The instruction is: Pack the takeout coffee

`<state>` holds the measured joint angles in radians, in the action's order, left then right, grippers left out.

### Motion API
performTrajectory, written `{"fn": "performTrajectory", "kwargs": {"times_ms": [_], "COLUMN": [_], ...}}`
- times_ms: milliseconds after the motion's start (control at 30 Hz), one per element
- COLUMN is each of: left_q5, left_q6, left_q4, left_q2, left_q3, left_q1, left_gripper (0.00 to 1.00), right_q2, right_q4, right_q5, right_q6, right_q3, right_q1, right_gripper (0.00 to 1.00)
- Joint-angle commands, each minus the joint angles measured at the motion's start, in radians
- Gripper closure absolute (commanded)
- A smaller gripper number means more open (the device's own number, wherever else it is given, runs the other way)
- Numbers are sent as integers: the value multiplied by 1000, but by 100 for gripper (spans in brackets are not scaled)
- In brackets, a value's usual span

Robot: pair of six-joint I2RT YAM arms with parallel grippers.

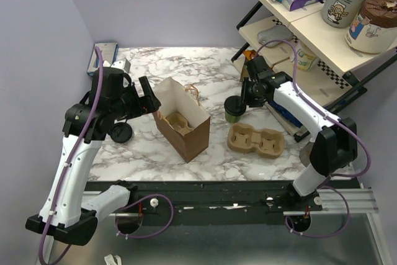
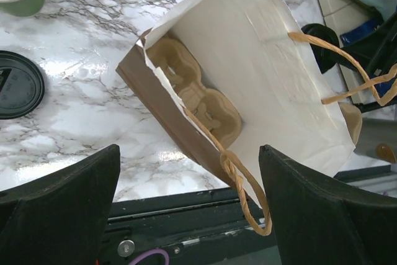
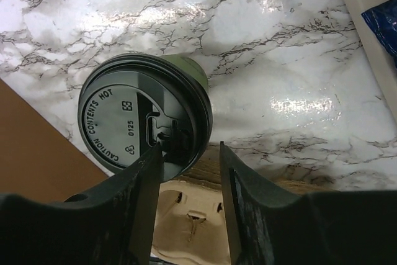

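Marble table [image 1: 186,66]: left fingers [image 2: 62,203] spread wide, right fingers [image 3: 124,215] at takeout coffee [image 3: 124,116] (grip unclear)

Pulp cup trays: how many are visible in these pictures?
2. One tray lies inside the open paper bag; the second tray lies on the table, to the right of the bag. The bag might hide more.

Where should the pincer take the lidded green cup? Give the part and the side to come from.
Probably the green wall just under the black lid of the takeout coffee, coming from the robot's right. The cup stands upright, and the lid's overhanging rim would stop it slipping. The paper bag stands to its left and the pulp tray at its near side.
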<state>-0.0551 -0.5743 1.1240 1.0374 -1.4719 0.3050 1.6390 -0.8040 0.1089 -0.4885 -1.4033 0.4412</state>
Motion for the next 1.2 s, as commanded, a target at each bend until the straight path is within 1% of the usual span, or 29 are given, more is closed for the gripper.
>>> {"fn": "performTrajectory", "kwargs": {"times_ms": [0,67,167,267,367,500,800,900,933,1000,1033,1167], "left_q5": [83,92,97,106,107,101,106,118,123,124,126,139], "left_q6": [-25,-30,-30,-30,-29,-27,-21,-21,-21,-21,-21,-19], "left_q4": [2,2,3,5,5,10,13,19,22,23,22,22], "left_q2": [-25,-27,-31,-33,-31,-22,-20,-23,-25,-30,-33,-42], "left_q3": [19,28,33,38,45,48,50,48,51,51,53,62], "left_q1": [-12,-14,-15,-17,-18,-21,-30,-32,-33,-35,-35,-38], "left_gripper": [1,1,1,1,1,1,1,1,1,1,1,1], "right_q2": [28,44,59,61,74,90,130,140,148,150,145,122], "right_q4": [-17,-12,-14,-11,-17,-29,-67,-87,-93,-101,-103,-89], "right_q5": [6,9,0,5,8,5,17,32,46,54,58,63], "right_q6": [2,-4,-5,-10,-5,1,13,14,13,16,16,28], "right_q3": [-37,-42,-48,-45,-54,-62,-69,-82,-86,-92,-97,-105], "right_q1": [-2,-4,-2,-1,-4,-2,-4,-2,-2,-4,-4,-2], "right_gripper": [53,56,56,60,60,66,73,79,83,88,99,99]}}
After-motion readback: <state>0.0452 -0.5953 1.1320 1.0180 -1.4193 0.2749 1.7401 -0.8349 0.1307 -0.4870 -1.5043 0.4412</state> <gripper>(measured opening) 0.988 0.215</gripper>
